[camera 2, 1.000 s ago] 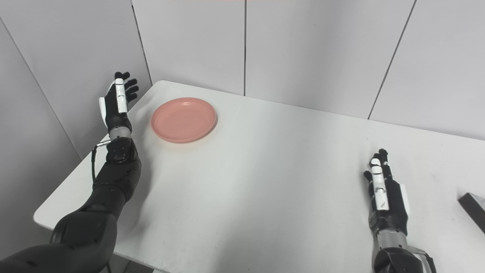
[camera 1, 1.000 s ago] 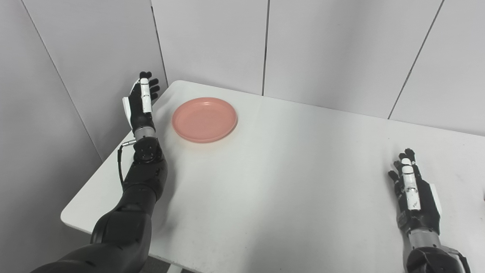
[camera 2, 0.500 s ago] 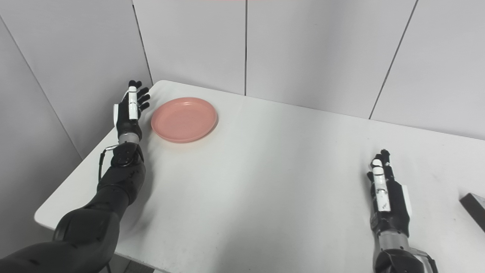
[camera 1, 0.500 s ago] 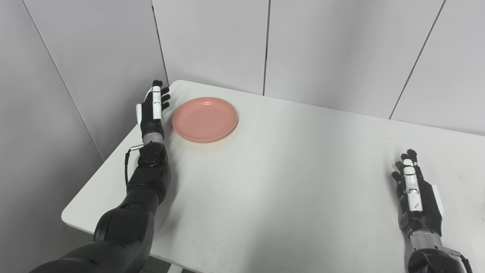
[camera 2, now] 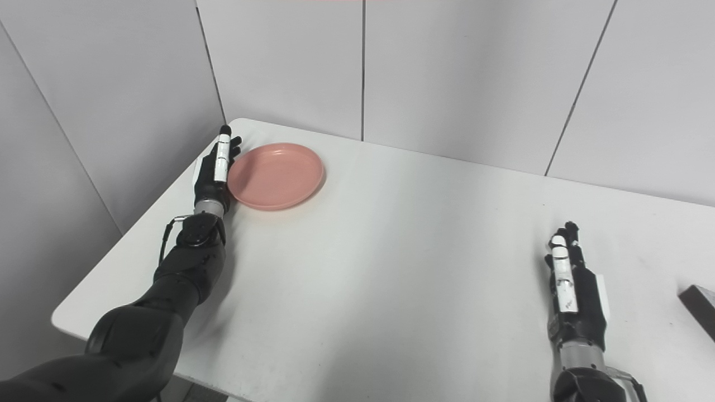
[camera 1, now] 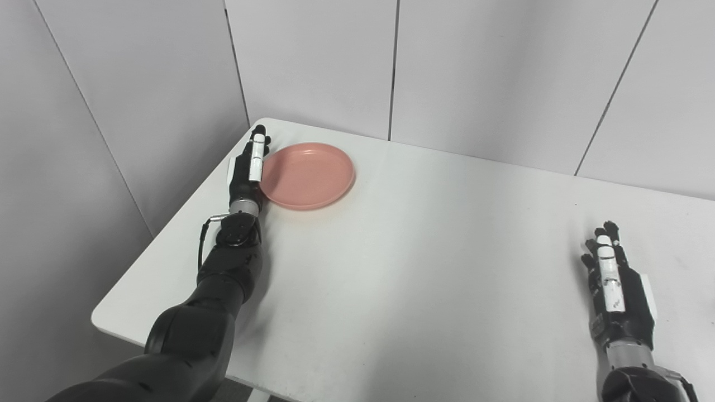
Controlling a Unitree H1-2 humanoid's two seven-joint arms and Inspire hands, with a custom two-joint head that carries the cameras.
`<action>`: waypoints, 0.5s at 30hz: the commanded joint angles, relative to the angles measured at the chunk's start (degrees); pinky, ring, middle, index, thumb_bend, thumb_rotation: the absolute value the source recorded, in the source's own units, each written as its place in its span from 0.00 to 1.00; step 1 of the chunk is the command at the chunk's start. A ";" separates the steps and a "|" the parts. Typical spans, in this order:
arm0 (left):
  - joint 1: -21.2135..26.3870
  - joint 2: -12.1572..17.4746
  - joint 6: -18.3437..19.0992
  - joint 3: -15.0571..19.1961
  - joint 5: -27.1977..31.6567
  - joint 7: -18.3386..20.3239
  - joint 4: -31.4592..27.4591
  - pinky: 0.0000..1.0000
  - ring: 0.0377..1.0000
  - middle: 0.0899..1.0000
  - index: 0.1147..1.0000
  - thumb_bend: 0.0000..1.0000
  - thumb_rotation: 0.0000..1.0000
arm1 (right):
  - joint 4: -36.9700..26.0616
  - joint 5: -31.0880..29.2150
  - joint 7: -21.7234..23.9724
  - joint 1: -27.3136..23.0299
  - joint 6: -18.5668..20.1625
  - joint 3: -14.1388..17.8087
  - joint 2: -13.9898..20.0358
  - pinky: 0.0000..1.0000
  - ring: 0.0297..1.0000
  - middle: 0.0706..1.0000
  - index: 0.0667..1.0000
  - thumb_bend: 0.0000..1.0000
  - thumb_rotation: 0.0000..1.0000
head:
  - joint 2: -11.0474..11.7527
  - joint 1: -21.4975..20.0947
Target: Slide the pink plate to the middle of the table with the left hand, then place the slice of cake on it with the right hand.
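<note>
We see the pink plate [camera 1: 309,175] near the table's [camera 1: 402,268] far left corner, with our left hand [camera 1: 248,170] set edge-on against its left rim, fingers straight and holding nothing. Our right hand [camera 1: 614,293] rests open near the right edge, and a dark object [camera 2: 698,310], barely in view, lies beside it.

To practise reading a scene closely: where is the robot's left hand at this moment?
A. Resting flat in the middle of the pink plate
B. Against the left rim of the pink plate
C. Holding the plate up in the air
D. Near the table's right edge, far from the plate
B: the left hand stands edge-on against the left rim of the pink plate, which lies flat on the table.
</note>
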State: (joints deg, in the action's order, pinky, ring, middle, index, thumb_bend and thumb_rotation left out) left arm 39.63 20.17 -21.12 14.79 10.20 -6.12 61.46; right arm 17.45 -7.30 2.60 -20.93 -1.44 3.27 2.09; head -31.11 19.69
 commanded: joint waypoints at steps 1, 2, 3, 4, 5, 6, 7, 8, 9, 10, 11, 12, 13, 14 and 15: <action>2.95 0.25 0.11 -0.14 0.69 1.84 -0.85 0.99 0.93 0.90 0.90 0.77 1.00 | -0.80 -0.09 0.19 -1.67 -0.62 0.11 -0.05 1.00 0.97 0.98 0.99 0.52 0.84 | -0.11 -0.01; 2.91 0.16 0.32 -0.08 0.98 2.35 -0.96 0.98 0.93 0.90 0.90 0.78 1.00 | -0.84 -0.06 0.23 -1.65 -0.52 0.06 0.00 1.00 0.98 0.99 1.00 0.53 0.85 | -0.12 -0.03; 2.89 0.12 0.48 -0.01 1.19 2.73 -1.04 0.98 0.93 0.90 0.91 0.78 1.00 | -0.89 -0.05 0.25 -1.63 -0.39 0.02 0.03 1.00 0.98 0.99 1.00 0.53 0.85 | -0.12 -0.03; 2.87 -0.05 0.55 0.22 1.91 3.78 -1.15 0.99 0.94 0.90 0.91 0.77 1.00 | -1.33 -0.08 0.17 -1.48 -0.03 0.05 0.00 1.00 0.98 0.99 1.00 0.52 0.85 | -0.15 -0.09; 2.86 -0.16 0.53 0.35 2.48 4.52 -1.20 0.99 0.94 0.91 0.91 0.77 1.00 | -1.64 -0.10 0.10 -1.37 0.19 0.07 -0.01 1.00 0.98 0.99 1.00 0.52 0.85 | -0.15 -0.09; 2.83 -0.30 0.76 0.43 2.82 5.03 -1.38 1.00 0.94 0.91 0.92 0.77 1.00 | -2.02 -0.11 -0.07 -1.27 0.56 0.12 -0.10 1.00 0.98 0.99 1.00 0.52 0.85 | -0.15 -0.09; 2.79 -0.42 1.01 0.48 3.20 5.52 -1.59 0.99 0.94 0.91 0.91 0.78 1.00 | -2.31 -0.11 -0.16 -1.19 0.82 0.13 -0.15 1.00 0.97 0.98 0.99 0.51 0.85 | -0.16 -0.08; 2.75 -0.51 1.30 0.53 3.58 6.02 -1.82 0.99 0.94 0.90 0.91 0.78 1.00 | -2.32 -0.19 -0.15 -1.19 0.84 0.15 -0.20 1.00 0.97 0.98 0.99 0.51 0.84 | -0.16 -0.09; 2.67 -0.69 1.85 0.80 4.22 6.63 -2.27 0.98 0.94 0.90 0.91 0.78 1.00 | -2.27 -0.22 -0.09 -1.19 0.77 0.14 -0.19 1.00 0.97 0.98 0.99 0.51 0.84 | -0.15 -0.13; 2.60 -0.79 2.25 0.96 4.74 7.05 -2.61 0.97 0.93 0.90 0.91 0.78 1.00 | -2.20 -0.24 -0.03 -1.19 0.70 0.12 -0.18 1.00 0.97 0.98 0.99 0.51 0.84 | -0.15 -0.15; 2.45 -1.06 2.67 1.03 5.07 7.36 -3.35 0.95 0.92 0.89 0.90 0.78 1.00 | -1.95 -0.29 0.10 -1.26 0.43 0.09 -0.18 1.00 0.97 0.98 0.99 0.52 0.84 | -0.13 -0.19; 2.34 -1.23 2.96 1.04 5.27 7.51 -3.88 0.93 0.91 0.87 0.88 0.77 1.00 | -1.79 -0.32 0.18 -1.30 0.26 0.07 -0.17 1.00 0.97 0.98 1.00 0.52 0.84 | -0.13 -0.19; 2.20 -1.55 3.38 1.20 5.94 8.12 -4.67 0.92 0.89 0.86 0.86 0.76 1.00 | -1.70 -0.26 0.15 -1.31 0.16 0.05 -0.19 1.00 0.98 0.98 1.00 0.52 0.84 | -0.12 -0.19; 2.07 -1.77 3.76 1.35 6.42 8.57 -5.29 0.92 0.89 0.86 0.86 0.76 1.00 | -1.65 -0.21 0.12 -1.31 0.11 0.03 -0.20 1.00 0.98 0.98 1.00 0.52 0.84 | -0.12 -0.19; 1.99 -2.00 4.14 1.46 7.05 9.44 -5.85 0.92 0.88 0.86 0.86 0.76 1.00 | -1.64 -0.15 0.00 -1.31 0.15 0.06 -0.22 1.00 0.98 0.98 1.00 0.52 0.85 | -0.12 -0.21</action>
State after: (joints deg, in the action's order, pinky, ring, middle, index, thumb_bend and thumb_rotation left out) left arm 39.15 18.32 -16.93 16.24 16.50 1.44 57.76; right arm 17.09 -7.36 2.52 -20.86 -0.88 3.26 2.09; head -31.20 19.42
